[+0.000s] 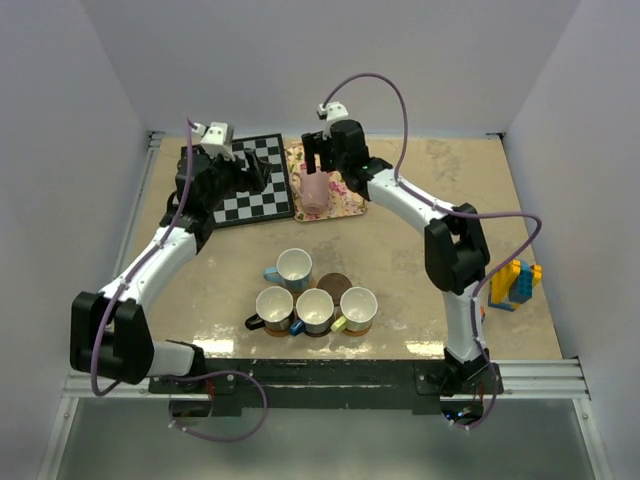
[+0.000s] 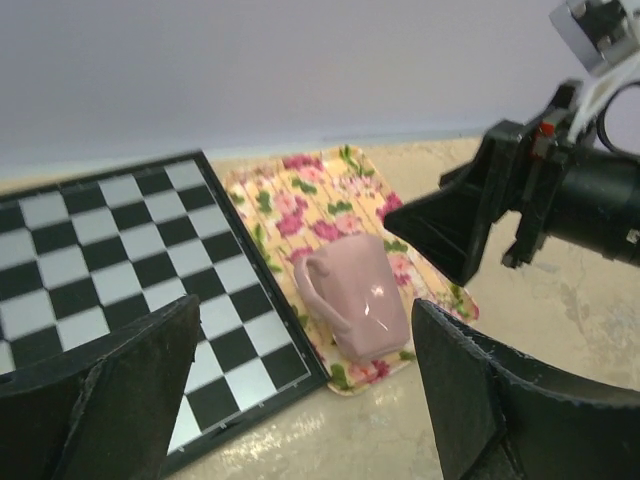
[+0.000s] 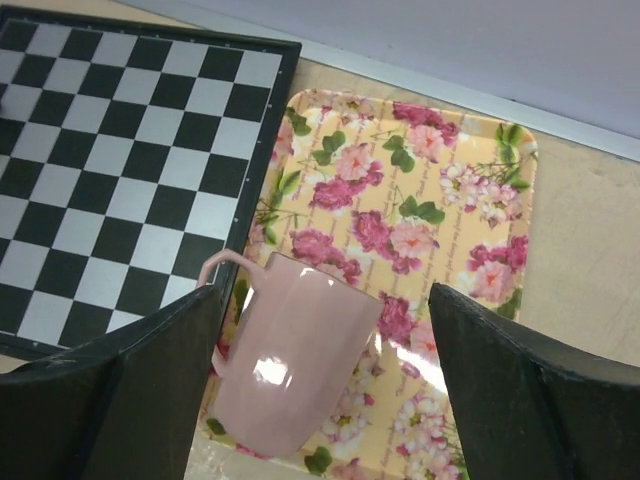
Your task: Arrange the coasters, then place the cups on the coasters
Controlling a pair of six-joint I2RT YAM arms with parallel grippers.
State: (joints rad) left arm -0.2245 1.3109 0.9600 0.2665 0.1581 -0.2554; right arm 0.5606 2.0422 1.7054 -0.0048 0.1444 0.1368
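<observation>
right hand [image 3: 325, 385]: wide open, right over the pink cup [image 3: 300, 365]
pink cup: on its side on floral tray [image 3: 450, 200]
left hand [image 2: 305, 400]: open too, over the checkerboard [image 2: 120, 250]

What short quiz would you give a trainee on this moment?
1. True or false: the pink cup stands on the floral tray.
2. How many cups are grouped near the arms' bases? A three, B four, C five.
3. Which hand is nearer the pink cup, and are its jaws open or shut?

Key: 1 false. 2 B. 3 the right hand, jaws open.
</observation>
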